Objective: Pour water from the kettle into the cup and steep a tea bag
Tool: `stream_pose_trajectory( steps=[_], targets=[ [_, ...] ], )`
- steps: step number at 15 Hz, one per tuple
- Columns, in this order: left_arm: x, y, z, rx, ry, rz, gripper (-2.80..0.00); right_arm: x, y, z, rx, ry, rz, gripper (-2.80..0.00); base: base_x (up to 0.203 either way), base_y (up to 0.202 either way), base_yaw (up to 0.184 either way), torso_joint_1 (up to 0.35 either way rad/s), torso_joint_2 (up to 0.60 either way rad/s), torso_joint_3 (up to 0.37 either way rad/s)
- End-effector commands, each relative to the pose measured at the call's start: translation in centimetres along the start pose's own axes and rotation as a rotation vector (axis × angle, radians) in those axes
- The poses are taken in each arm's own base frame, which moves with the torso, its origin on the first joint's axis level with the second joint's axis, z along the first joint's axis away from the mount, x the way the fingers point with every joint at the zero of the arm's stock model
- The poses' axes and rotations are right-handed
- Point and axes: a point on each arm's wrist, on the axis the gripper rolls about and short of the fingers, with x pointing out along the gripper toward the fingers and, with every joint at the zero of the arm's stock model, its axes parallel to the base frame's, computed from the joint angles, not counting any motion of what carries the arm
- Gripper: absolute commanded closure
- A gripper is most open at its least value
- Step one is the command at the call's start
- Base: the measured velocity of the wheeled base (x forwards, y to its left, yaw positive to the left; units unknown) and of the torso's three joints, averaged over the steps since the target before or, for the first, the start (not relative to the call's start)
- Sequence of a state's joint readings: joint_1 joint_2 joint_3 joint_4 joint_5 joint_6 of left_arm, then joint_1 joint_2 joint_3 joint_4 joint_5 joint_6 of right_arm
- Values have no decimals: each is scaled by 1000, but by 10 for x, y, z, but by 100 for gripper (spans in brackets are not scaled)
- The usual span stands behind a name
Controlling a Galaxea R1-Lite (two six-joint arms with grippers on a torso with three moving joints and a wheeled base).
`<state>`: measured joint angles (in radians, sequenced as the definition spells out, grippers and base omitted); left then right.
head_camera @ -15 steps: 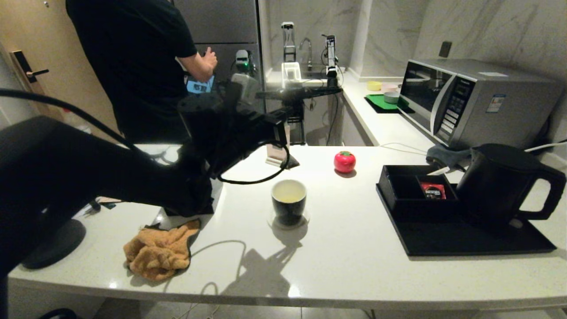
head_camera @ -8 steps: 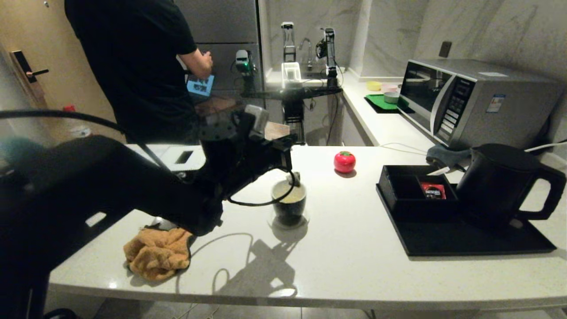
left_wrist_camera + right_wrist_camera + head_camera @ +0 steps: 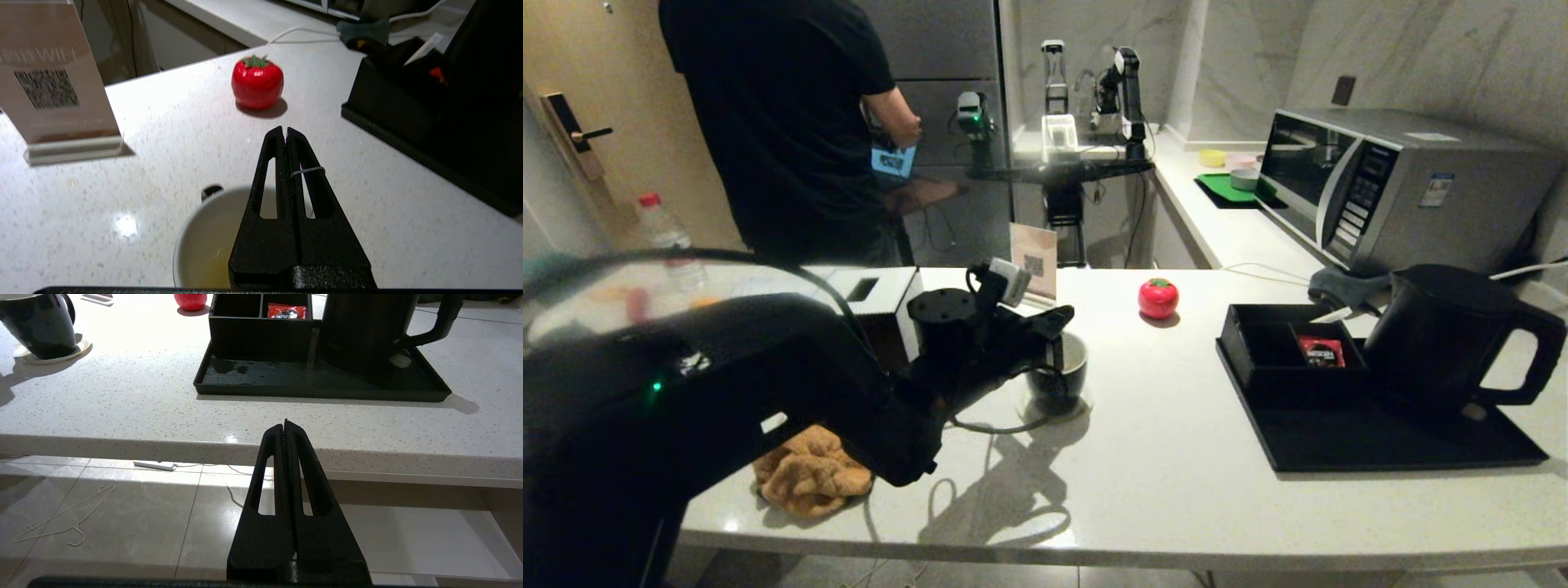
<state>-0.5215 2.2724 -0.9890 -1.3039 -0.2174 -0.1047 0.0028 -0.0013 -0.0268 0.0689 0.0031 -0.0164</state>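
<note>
Over the glossy round cup (image 3: 204,241) of yellowish water (image 3: 210,267), the left gripper (image 3: 284,132) is clenched on a thin grey string (image 3: 307,171). The matte kettle (image 3: 1454,335) sits well right of the cup; the right gripper (image 3: 284,424) hangs pressed closed

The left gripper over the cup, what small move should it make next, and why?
Probably stay shut on the string and lift slightly, to dip the tea bag up and down. The left gripper hangs over the cup, shut on a thin string, and the cup already holds pale water. The tea bag itself is hidden, likely inside. The right gripper is parked below the counter edge.
</note>
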Motion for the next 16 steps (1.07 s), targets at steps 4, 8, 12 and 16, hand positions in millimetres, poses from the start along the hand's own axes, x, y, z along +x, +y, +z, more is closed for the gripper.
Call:
stream_pose_trajectory(
  steps=[4,8,12,16],
  targets=[
    [-1,3,-12,-6,27,7,0,0,0,0,0,2,0,0,0,0,0,0,0,0],
    [-3,2,8,4,-21,2,0,0,0,0,0,2,0,0,0,0,0,0,0,0],
    [-9,3,33,17,-76,2,0,0,0,0,0,2,0,0,0,0,0,0,0,0],
    [-14,10,63,30,-120,23,0,0,0,0,0,2,0,0,0,0,0,0,0,0]
  ],
)
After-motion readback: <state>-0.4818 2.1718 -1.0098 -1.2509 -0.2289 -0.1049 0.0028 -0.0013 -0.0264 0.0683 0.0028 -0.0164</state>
